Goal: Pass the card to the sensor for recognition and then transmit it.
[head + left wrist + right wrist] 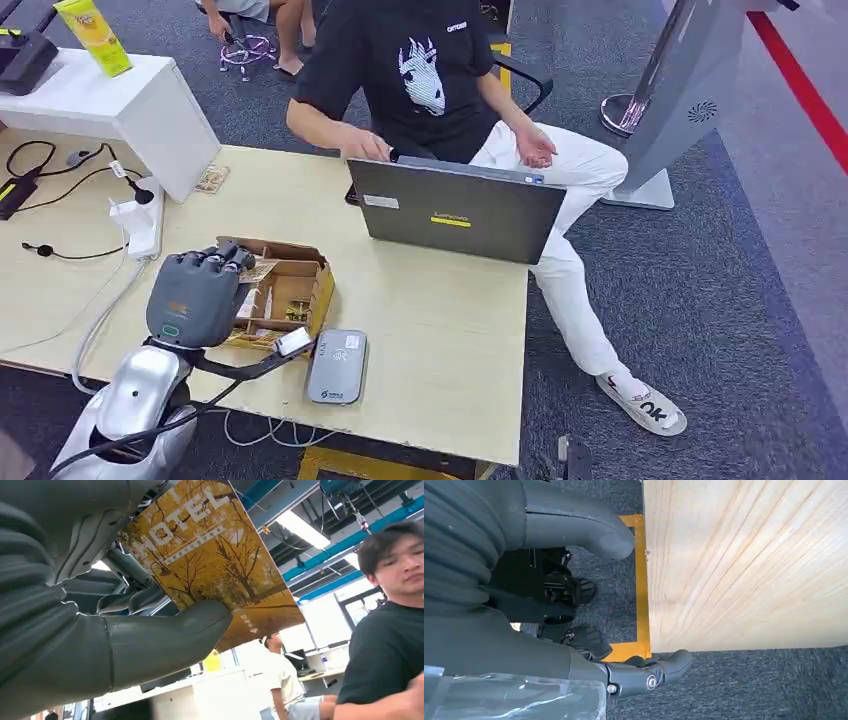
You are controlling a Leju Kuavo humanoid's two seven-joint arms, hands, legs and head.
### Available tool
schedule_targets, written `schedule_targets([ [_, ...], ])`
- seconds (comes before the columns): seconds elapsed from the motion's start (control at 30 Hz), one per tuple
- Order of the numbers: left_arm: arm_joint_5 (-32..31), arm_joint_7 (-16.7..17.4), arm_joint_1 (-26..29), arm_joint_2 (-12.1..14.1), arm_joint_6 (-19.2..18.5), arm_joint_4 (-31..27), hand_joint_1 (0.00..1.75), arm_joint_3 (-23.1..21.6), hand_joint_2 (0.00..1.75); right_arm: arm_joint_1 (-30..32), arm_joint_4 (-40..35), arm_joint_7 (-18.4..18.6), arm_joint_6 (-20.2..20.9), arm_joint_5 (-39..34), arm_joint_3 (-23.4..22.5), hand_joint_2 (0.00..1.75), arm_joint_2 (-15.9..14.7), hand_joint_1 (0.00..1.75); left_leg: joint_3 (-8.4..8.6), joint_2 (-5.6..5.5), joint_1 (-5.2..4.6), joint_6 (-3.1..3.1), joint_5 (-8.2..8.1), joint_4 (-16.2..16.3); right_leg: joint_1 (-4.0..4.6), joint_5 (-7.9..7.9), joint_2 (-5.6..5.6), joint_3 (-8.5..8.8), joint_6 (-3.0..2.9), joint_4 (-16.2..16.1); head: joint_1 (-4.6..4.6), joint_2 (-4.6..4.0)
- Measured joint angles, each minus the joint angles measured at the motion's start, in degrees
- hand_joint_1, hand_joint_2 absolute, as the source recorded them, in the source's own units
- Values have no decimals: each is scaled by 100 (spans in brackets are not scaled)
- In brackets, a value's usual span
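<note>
silver left arm (pixel 135 395) trailed by black cable; grey ribbed left robot hand (pixel 195 295) (darker fingers).

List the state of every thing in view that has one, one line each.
card: held in the left hand, lifted above the cardboard box
cardboard box: open, on the table
card sensor: flat on the table, nothing on it
laptop: lid open, person not typing
right hand: empty, fingers apart, hanging beside the table edge

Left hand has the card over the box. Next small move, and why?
Probably carry the card to the robot's right and lower it flat over the grey sensor. The left hand grips the card above the cardboard box, and the sensor lies just beside that box near the table's front edge.
</note>
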Motion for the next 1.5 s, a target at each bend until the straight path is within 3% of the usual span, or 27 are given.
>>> schedule_targets([
  [0.3, 0, -4, -9, -155, -43, 68, 175, -174, 175, -3, -13, 28, 0, 9, 17, 175, 0, 0, 2, 0, -1, 0, 0, 1, 0, 0, 0, -1, 0, -1, 0, 0],
  [0.47, 0, -160, -45, -308, -284, 411, 175, -711, 175, -16, -20, 37, 0, 0, 79, 175, 0, 0, 0, 0, -2, 0, 0, 1, -1, 0, -1, 1, 0, -1, 2, 0],
  [0.63, 157, -225, 22, -345, -861, 916, 175, -973, 175, -35, -7, 31, 0, -55, 171, 175, 0, 0, 1, 1, 0, 0, -1, 1, -1, 0, 1, 0, 0, 0, 0, 0],
  [1.27, 234, -302, 138, -330, -829, 1346, 175, -1019, 175, -69, 116, -72, 0, -155, 304, 175, -24, 0, -2, -4, 0, 0, 0, 1, 0, 0, -4, 1, 0, 0, 0, 0],
  [1.5, 79, -389, 161, -332, -511, 1381, 175, -1073, 175, -71, 129, -90, 0, -186, 315, 175, -28, 0, -2, -5, 0, 0, 0, 1, 0, 0, -4, 1, 0, 0, 0, 0],
])
